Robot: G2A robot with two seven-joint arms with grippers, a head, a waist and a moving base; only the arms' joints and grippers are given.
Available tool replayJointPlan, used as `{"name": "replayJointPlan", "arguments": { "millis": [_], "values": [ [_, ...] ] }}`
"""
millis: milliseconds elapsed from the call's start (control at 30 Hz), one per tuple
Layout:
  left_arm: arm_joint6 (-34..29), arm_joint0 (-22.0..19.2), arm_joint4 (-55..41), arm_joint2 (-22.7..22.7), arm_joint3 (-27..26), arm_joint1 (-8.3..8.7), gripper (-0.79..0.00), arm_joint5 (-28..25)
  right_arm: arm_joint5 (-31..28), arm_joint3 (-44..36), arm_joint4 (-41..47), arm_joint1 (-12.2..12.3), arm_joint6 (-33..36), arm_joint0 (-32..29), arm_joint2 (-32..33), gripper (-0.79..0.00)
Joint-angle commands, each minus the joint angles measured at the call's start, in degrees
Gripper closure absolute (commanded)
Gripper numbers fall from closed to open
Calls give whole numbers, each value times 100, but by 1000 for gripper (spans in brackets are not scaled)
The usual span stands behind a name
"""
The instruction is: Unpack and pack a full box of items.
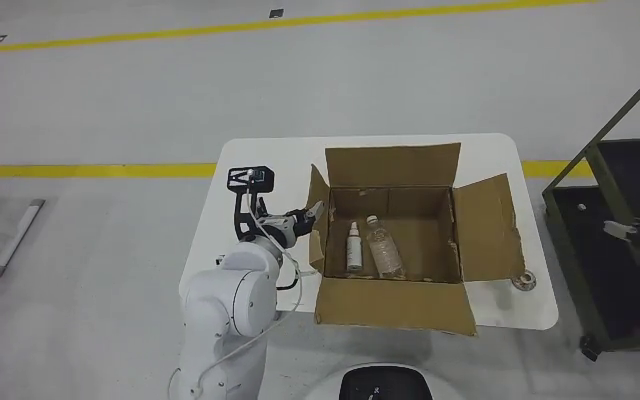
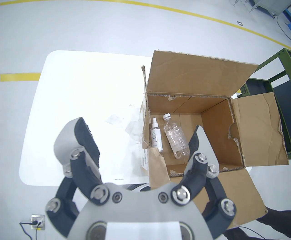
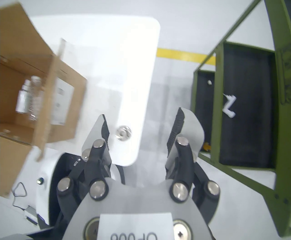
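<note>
Box (image 1: 393, 165) is seen open at the table's (image 1: 270, 170) near edge, spray bottle (image 1: 354, 248) and water bottle (image 1: 383, 250) lying inside. Left gripper (image 2: 139, 127) and right gripper (image 3: 142, 114) are held wide, empty. Unpacking is judged unfinished.

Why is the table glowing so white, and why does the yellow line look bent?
Left wrist view: glare washes the table out to plain white beside the box, and the wide lens curves the yellow floor line. Top view: the same table looks evenly lit and the lines run straight. Right wrist view: the table glares white too.
</note>
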Motion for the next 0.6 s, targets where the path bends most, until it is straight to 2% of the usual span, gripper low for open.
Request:
{"name": "replayJointPlan", "arguments": {
  "millis": [0, 33, 67, 200, 367, 433, 533, 567],
  "values": [
    [0, 0, 0, 0, 0, 0, -785, 0, -232, 198, -101, 32, 175, -98, -27, -653],
    [0, 0, 0, 0, 0, 0, -785, 0, -386, 277, -180, 52, 295, -150, -115, -686],
    [0, 0, 0, 0, 0, 0, -785, 0, -507, 347, -219, 67, 380, -183, -232, -785],
    [0, 0, 0, 0, 0, 0, -785, 0, -772, 477, -411, 106, 568, -185, -936, -785],
    [0, 0, 0, 0, 0, 0, -785, 0, -676, 697, -806, 116, 427, 42, -1858, -785],
    [0, 0, 0, 0, 0, 0, -785, 0, -616, 865, -990, 114, 335, 191, -2216, -677],
    [0, 0, 0, 0, 0, 0, -785, 0, -536, 1200, -1345, 114, 222, 445, -2677, -631],
    [0, 0, 0, 0, 0, 0, -785, 0, -512, 1310, -1435, 113, 181, 536, -2801, -582]
  ]
}}
